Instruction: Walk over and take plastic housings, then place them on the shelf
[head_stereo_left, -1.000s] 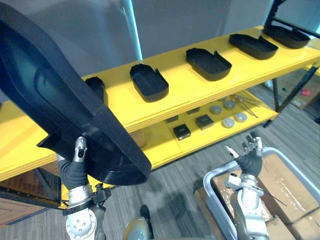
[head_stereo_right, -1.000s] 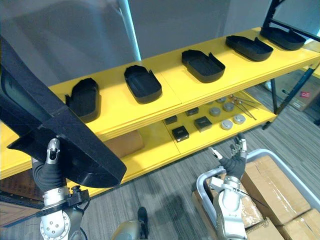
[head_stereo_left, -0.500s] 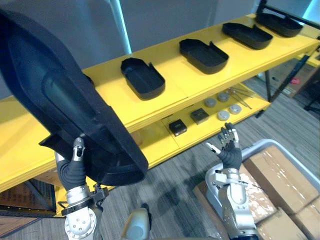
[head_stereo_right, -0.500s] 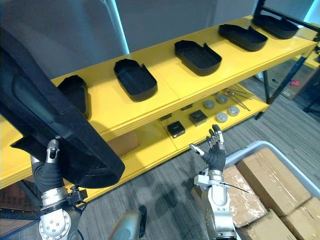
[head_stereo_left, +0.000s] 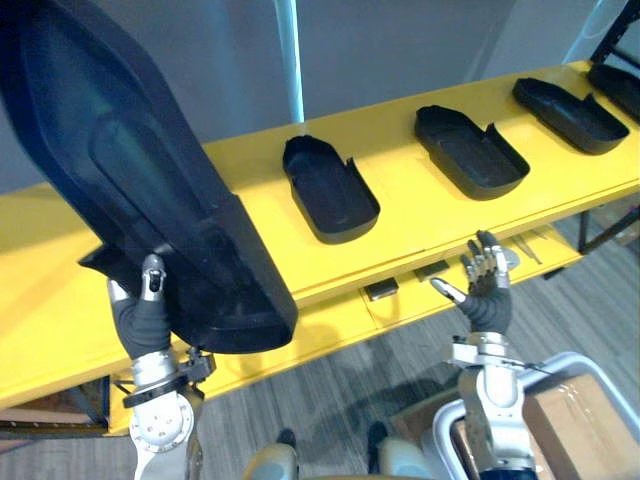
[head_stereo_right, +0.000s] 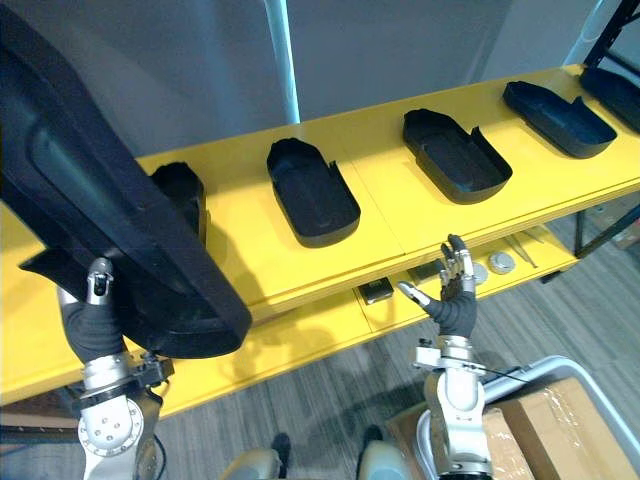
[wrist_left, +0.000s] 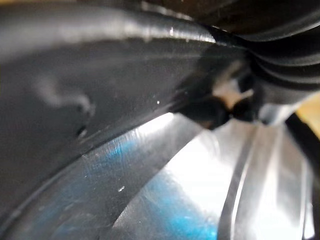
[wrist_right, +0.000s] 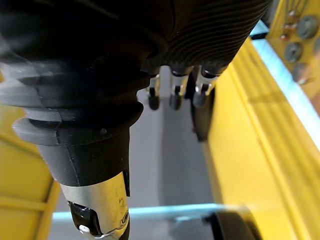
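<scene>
We carry a large black plastic housing (head_stereo_left: 130, 170) in our left hand (head_stereo_left: 145, 315), raised and tilted before the left end of the long yellow shelf (head_stereo_left: 405, 205). The thumb presses on its near face and the fingers are hidden behind it. Our right hand (head_stereo_left: 486, 292) is raised in front of the shelf's edge, empty, with its fingers straight and spread. On the top board a smaller black tray-shaped plastic housing (head_stereo_left: 330, 188) lies open side up, with more of the same spaced along to the right.
</scene>
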